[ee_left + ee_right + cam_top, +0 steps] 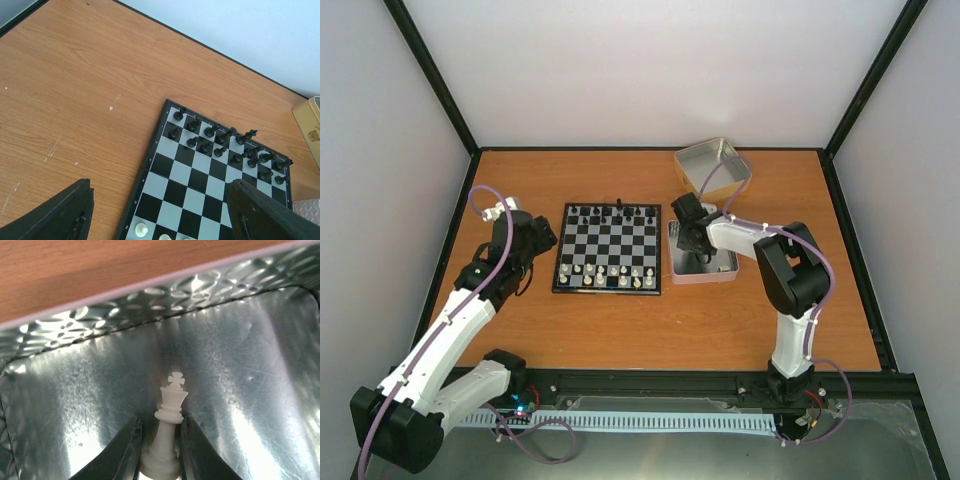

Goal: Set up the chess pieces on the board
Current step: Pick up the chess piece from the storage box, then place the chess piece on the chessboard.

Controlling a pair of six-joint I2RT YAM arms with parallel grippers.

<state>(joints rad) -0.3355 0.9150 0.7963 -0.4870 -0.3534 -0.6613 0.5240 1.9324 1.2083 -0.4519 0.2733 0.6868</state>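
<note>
Closest to the right wrist camera, a cream-white king [169, 432] sits pinched between the two dark fingers of the right gripper [161, 421], which press against its lower body from either side, so the jaws are clenched on it. Its cross top shows beyond the fingertips. Behind the king lies the shiny, scratched floor of a shallow metal tin [75, 390], whose patterned wall curves along the far side. From above, that tin [725, 272] rests on the wooden table [620, 330] just beside the right edge of the board [608, 248], and the right gripper [695, 243] reaches down into it. A second tin [712, 165] sits farther back near the rear wall, apart from the first. On the board, the black pieces [612, 213] line the far rows and the white pieces [605, 275] stand along the near rows. Over on the left, the left gripper [535, 240] hovers just beside the board's left edge; its wrist view shows the fingers [60, 215] spread wide with nothing between them, released, looking across the black pieces [220, 142] and a couple of white pieces [142, 229] at the near edge.
</note>
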